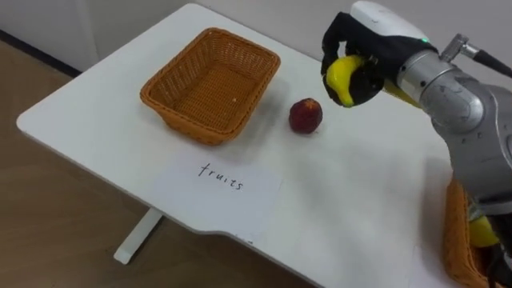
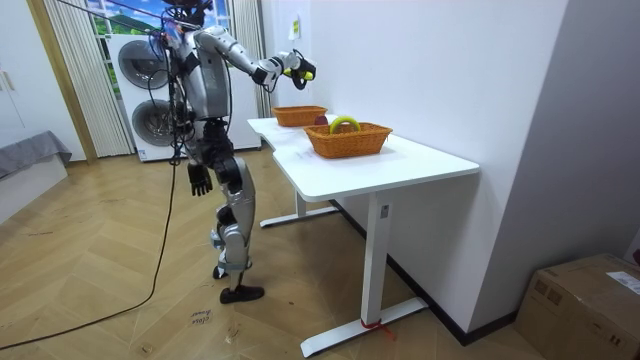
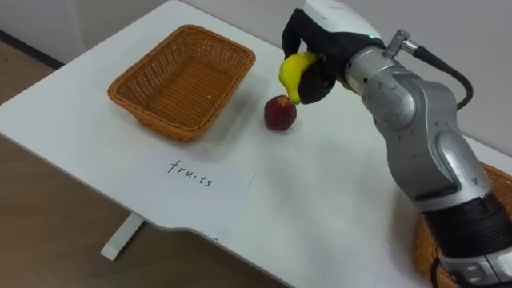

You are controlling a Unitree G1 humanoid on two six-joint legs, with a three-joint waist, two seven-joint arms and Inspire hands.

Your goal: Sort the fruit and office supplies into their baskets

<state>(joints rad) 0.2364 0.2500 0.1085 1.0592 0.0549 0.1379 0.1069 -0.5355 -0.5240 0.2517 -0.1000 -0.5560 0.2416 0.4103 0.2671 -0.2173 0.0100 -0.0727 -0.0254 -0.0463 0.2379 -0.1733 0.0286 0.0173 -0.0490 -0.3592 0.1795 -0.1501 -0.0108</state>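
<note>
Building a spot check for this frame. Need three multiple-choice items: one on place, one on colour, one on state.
1. Where is the red fruit relative to the basket by the fruits label?
A. inside it
B. on the table beside it
C. on top of the label

2. What colour is the thing in the right robot hand?
A. yellow
B. green
C. blue

3. What state is the right robot hand in?
A. open, flat on the table
B. shut on the banana, above the table
C. shut and empty

Key:
1 B: the fruit sits on the white tabletop just outside the basket's rim.
2 A: a yellow banana shows between the dark fingers.
3 B: the fingers curl round the banana, clear of the tabletop.
</note>
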